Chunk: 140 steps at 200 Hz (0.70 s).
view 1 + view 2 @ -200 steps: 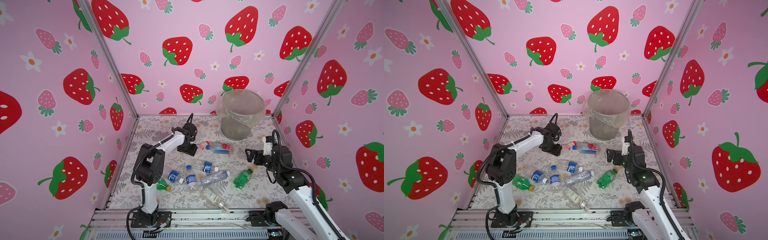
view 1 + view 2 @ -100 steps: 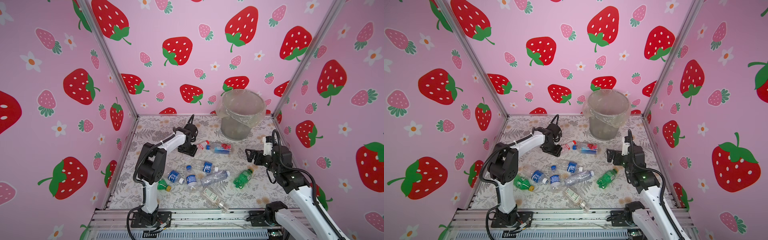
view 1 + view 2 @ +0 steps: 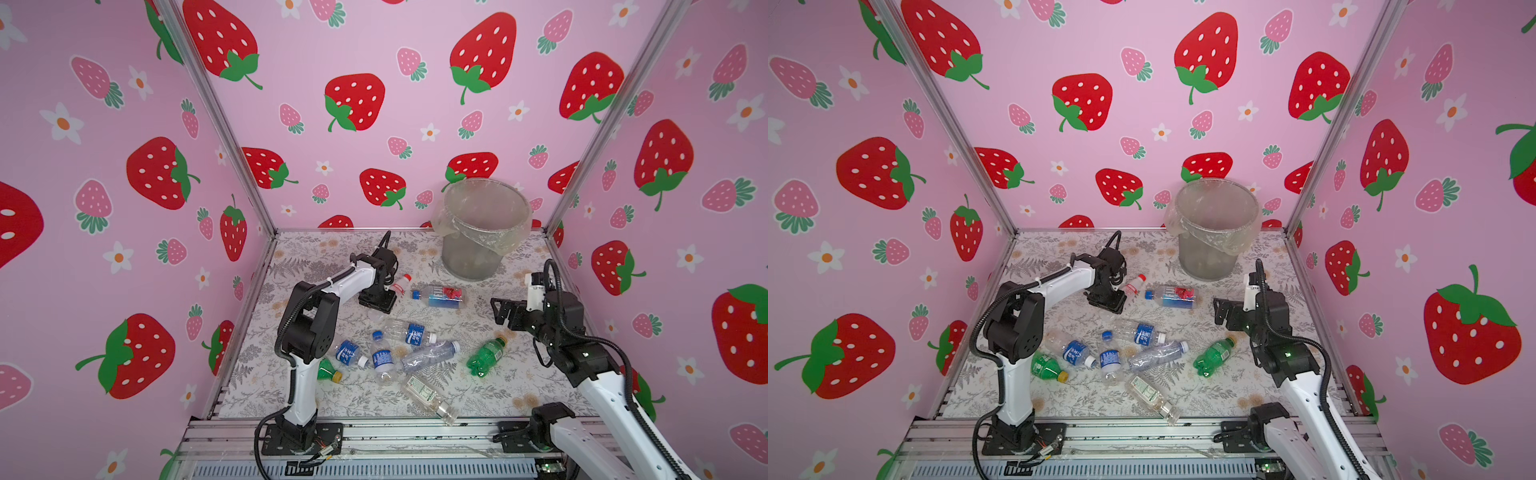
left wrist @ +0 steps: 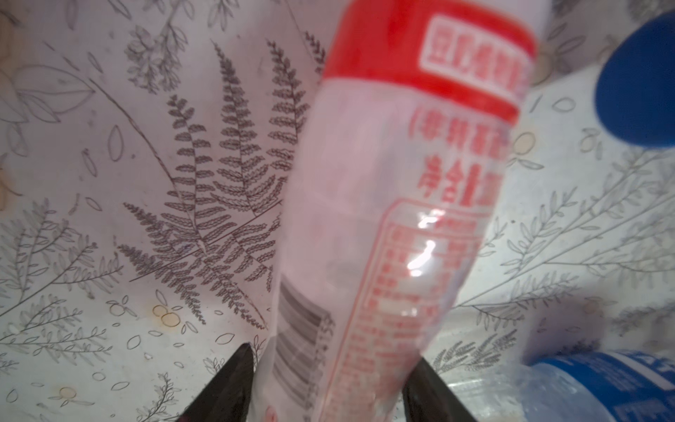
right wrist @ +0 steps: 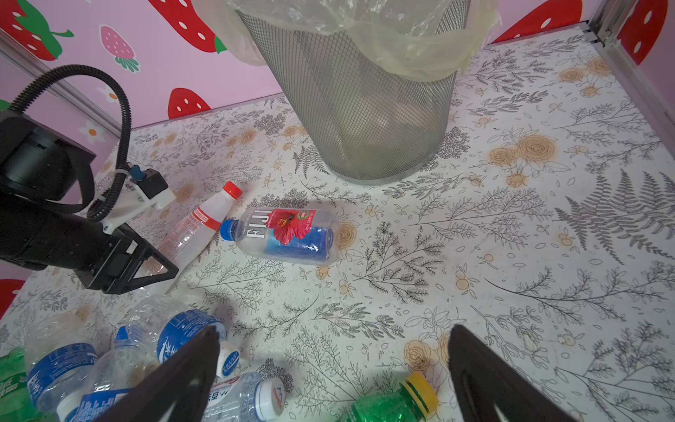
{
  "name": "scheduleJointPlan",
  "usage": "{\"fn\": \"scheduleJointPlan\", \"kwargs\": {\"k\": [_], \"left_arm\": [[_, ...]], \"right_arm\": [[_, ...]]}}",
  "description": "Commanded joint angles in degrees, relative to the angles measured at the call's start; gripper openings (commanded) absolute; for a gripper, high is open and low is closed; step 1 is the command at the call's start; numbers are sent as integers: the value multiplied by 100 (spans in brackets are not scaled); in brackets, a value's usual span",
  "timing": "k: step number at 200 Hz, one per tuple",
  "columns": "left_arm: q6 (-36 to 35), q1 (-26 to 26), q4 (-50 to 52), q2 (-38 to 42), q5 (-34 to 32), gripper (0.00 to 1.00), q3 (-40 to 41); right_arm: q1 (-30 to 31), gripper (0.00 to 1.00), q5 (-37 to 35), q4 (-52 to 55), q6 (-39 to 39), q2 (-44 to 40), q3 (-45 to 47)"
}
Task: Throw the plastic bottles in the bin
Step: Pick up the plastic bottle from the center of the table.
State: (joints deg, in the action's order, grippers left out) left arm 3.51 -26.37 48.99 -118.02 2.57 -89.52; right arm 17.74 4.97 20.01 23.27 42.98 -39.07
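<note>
In a top view: left claw (image 3: pixel 387 295), narrowed within the last second, is set on red-cap bottle (image 3: pixel 400 284), tabletop (image 3: pixel 498 386), near bin (image 3: pixel 469 257). Left wrist: bottle is between closing jaws; lift judged next. Right wrist: right claw (image 5: pixel 334 329) is held wide, empty.

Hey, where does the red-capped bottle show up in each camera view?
Top view: red-capped bottle sticks out of the left claw, beside the Fiji bottle.
Top view: the bottle, same place.
Left wrist: the bottle close up, flanked by the claw.
Right wrist: the bottle between claw and Fiji bottle.
Shared landmark: the Fiji bottle's blue cap.
</note>
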Motion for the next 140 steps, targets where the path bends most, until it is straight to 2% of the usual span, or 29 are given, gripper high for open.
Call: {"fn": "scheduleJointPlan", "kwargs": {"k": [1, 68, 101, 140], "left_arm": [[12, -26, 247, 11, 11, 60, -216], [164, -11, 502, 434, -130, 57, -482], [365, 9, 566, 1087, -134, 57, -628], [1048, 9, 137, 2016, -134, 57, -528]], "right_arm": [[-4, 99, -45, 42, -94, -71, 20], [0, 99, -63, 76, -103, -107, -5], [-7, 99, -51, 63, -103, -86, -13], [-5, 99, -103, 62, -85, -88, -4]]}}
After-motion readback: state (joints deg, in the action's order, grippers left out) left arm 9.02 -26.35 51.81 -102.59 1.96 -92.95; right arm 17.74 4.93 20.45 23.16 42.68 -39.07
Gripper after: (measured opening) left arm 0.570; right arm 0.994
